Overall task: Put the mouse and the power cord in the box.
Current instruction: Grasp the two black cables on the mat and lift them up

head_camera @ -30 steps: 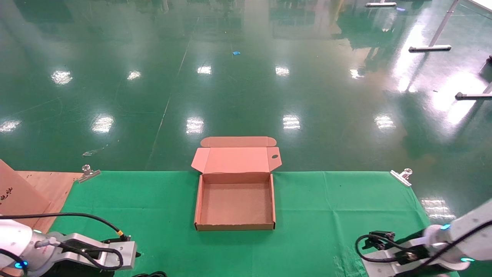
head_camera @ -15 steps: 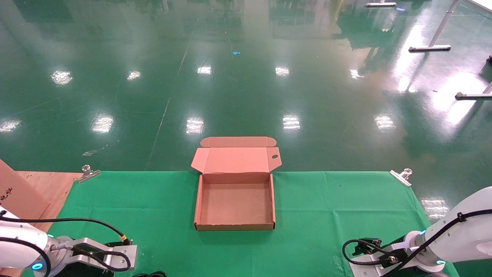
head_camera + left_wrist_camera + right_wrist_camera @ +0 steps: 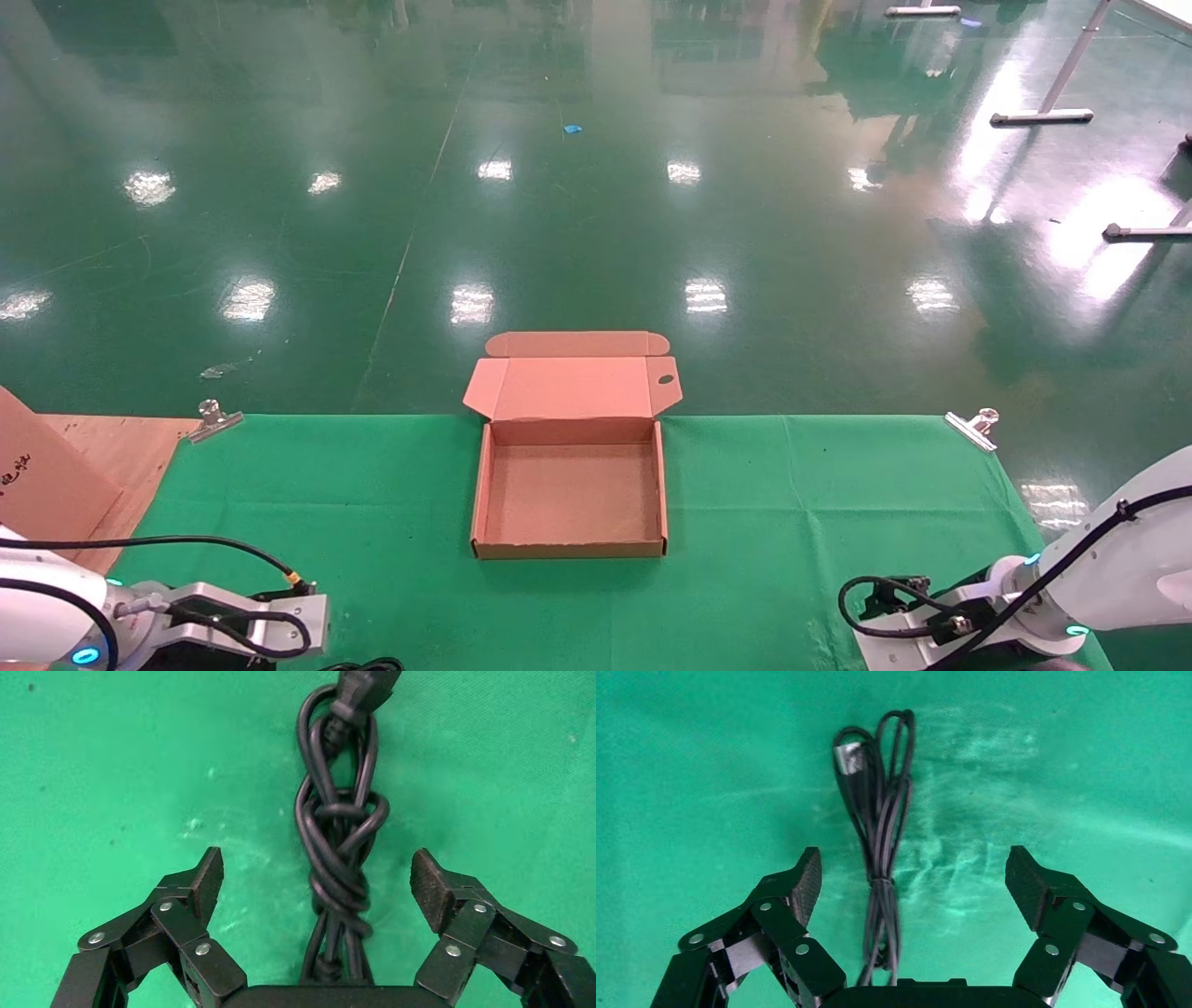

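The box lies open in the middle of the green cloth, its lid folded back and nothing inside. The power cord, a knotted thick black bundle with its plug at the far end, lies on the cloth directly between the fingers of my left gripper, which is open just above it. My right gripper is open over a thin bundled black cable with a metal USB plug; the mouse body is out of view. Both arms sit at the table's near corners, the left arm and the right arm.
Metal clips pin the green cloth at the far corners. A brown board leans at the left edge. Shiny green floor lies beyond the table.
Both arms have sunk lower toward the cloth at the near edge, the right wrist shifting slightly left. The box has not moved.
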Controlling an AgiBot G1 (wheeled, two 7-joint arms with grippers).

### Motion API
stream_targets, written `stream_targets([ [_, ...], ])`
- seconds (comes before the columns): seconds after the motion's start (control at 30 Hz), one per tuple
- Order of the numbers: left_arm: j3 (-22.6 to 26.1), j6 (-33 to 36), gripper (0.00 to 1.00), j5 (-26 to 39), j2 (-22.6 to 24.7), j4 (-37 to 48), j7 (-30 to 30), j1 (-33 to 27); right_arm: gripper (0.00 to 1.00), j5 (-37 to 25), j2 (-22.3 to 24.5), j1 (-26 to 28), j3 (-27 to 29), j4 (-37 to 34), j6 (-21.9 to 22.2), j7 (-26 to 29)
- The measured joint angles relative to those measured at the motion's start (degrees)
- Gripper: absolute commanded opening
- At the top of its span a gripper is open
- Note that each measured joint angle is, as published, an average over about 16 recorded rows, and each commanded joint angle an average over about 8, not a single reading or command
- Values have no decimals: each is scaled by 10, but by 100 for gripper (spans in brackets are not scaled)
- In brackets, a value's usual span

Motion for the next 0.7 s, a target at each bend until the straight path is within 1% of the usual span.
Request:
stream_targets([
  [0.7, -11, 0, 0, -20, 1, 64, 39, -2, 0, 6, -16, 14, 3, -66, 10, -45],
])
